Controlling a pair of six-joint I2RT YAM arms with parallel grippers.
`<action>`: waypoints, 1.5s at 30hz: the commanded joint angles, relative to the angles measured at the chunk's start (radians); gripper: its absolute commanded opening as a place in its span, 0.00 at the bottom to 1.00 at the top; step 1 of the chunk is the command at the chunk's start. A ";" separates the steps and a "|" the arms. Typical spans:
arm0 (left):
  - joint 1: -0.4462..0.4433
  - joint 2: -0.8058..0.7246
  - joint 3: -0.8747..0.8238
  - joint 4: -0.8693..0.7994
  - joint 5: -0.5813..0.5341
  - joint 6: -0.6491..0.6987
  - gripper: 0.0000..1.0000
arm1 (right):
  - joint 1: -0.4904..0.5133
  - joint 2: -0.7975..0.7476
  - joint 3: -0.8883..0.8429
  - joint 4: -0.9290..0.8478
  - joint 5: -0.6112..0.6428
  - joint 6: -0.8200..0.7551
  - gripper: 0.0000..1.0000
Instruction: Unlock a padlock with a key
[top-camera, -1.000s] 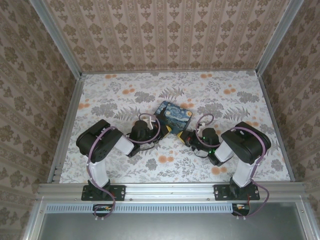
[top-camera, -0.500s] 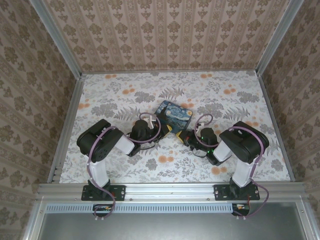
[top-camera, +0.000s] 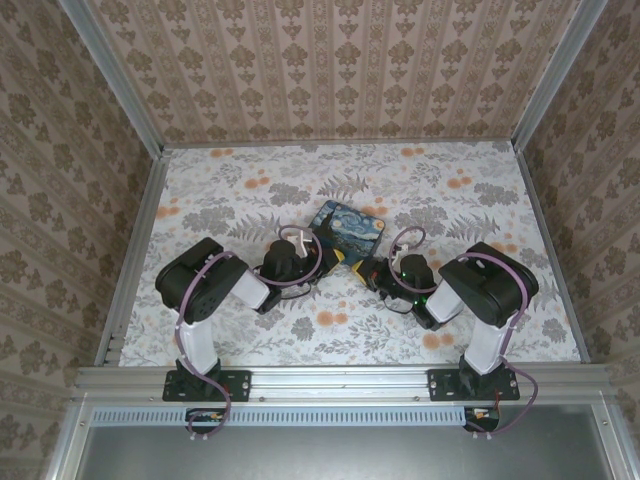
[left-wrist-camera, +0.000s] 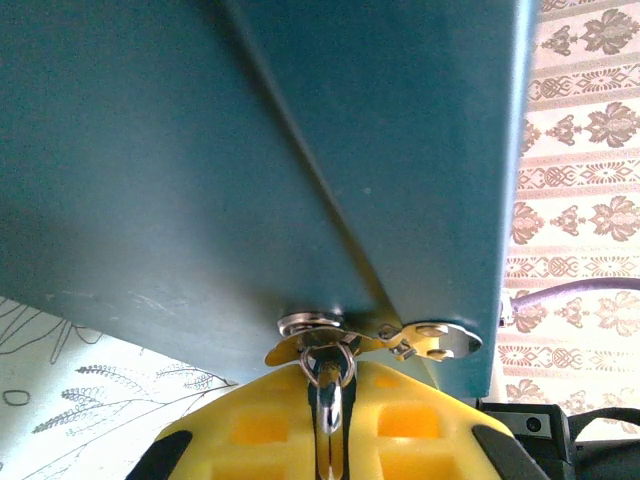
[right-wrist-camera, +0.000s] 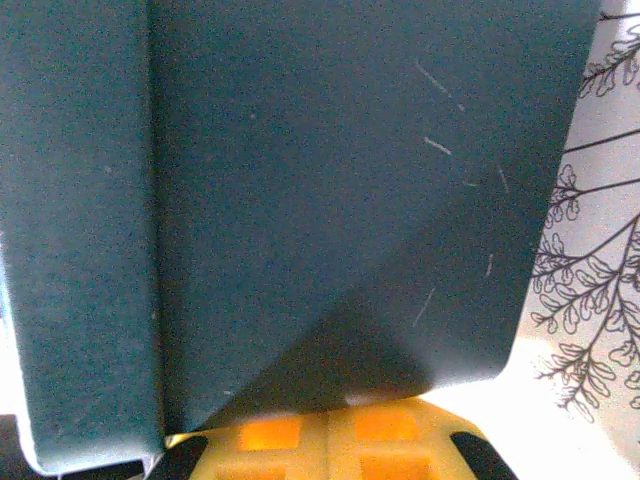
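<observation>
Since a second ago my right gripper (top-camera: 368, 271) has crept left, up against the near corner of the printed box (top-camera: 350, 226). Its fingers are pressed together, with nothing visibly between them. My left gripper (left-wrist-camera: 328, 405) is pinched on a shiny metal piece (left-wrist-camera: 329, 385) hanging under the box's clasp (left-wrist-camera: 425, 341). I cannot pick out the padlock; both grippers crowd that corner.

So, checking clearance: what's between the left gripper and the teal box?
Left wrist view: a shiny metal piece pinched by the left gripper, meeting clasp plates on the teal box.
</observation>
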 joint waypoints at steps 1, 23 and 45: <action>-0.009 0.017 0.000 0.038 0.014 -0.005 0.00 | 0.003 -0.039 0.018 -0.008 0.046 -0.005 0.00; -0.019 0.040 0.000 0.075 -0.004 -0.027 0.00 | 0.013 -0.024 0.021 0.030 0.115 0.013 0.00; -0.045 0.065 0.002 0.110 -0.013 -0.050 0.00 | 0.043 -0.052 0.059 0.001 0.094 -0.085 0.00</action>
